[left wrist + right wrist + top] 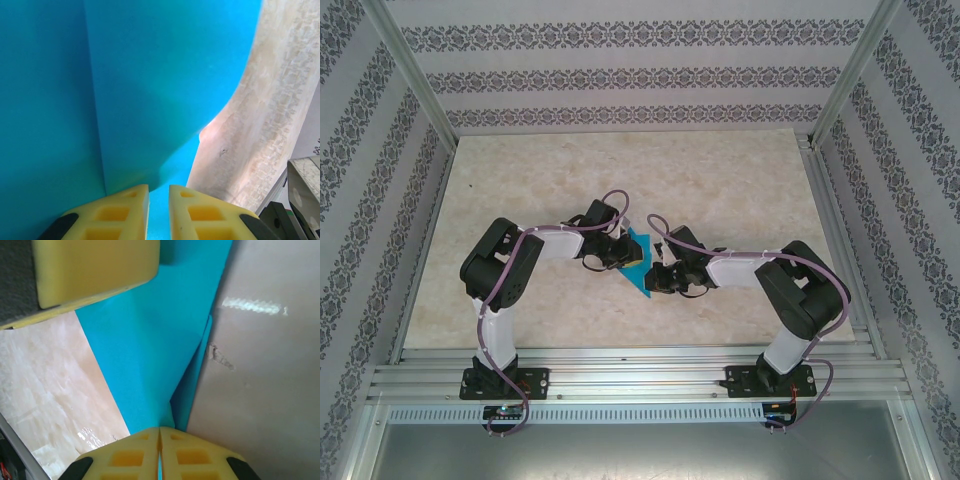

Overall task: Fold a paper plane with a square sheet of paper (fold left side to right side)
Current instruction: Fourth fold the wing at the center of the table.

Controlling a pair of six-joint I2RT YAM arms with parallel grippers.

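**Left:** left gripper [159,192], fingers slightly parted, tips against the square sheet of paper [150,90]. **Centre:** the sheet, creased and partly lifted, lies mid-worktop [740,180] between both arms. **Right:** right gripper [159,434], fingers pressed together, pressing on the sheet where two layers meet.

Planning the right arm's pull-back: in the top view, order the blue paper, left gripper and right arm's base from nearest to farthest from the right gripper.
1. blue paper: under the right gripper, mid-table.
2. left gripper: just across the paper, on the left side.
3. right arm's base: at the table's near edge, off to the right.
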